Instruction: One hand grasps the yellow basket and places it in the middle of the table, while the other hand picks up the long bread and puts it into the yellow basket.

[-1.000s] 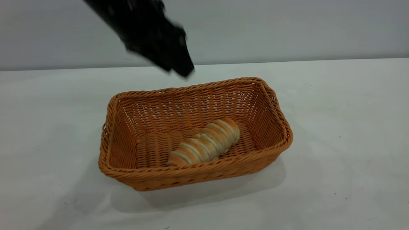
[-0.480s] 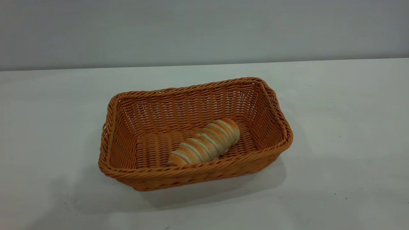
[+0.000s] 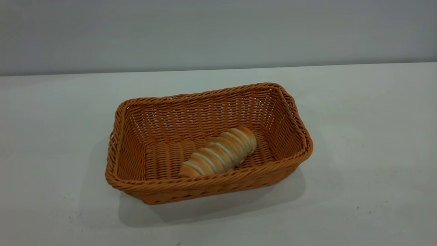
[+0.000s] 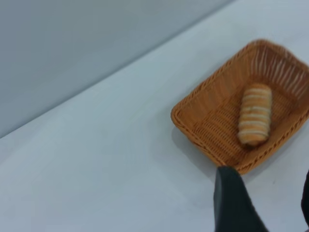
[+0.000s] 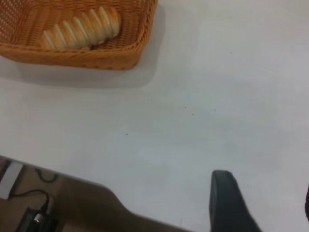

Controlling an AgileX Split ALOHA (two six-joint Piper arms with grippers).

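Observation:
The orange basket (image 3: 208,143) stands in the middle of the white table (image 3: 358,136). The long bread (image 3: 218,153) lies inside it on the basket floor, slanted, near the front wall. No arm shows in the exterior view. In the left wrist view the basket (image 4: 207,108) and the bread (image 4: 254,115) lie beyond my left gripper (image 4: 265,195), which is open, empty and held above the bare table. In the right wrist view the basket (image 5: 96,55) and the bread (image 5: 79,28) are far from my right gripper (image 5: 263,198), which is open and empty.
A grey wall (image 3: 218,30) runs behind the table. In the right wrist view the table's edge (image 5: 120,208) shows, with the floor and cables (image 5: 34,212) below it. Bare tabletop surrounds the basket on all sides.
A black arm that hung over the basket's far rim one second ago has left the exterior view. The basket and the bread have not moved.

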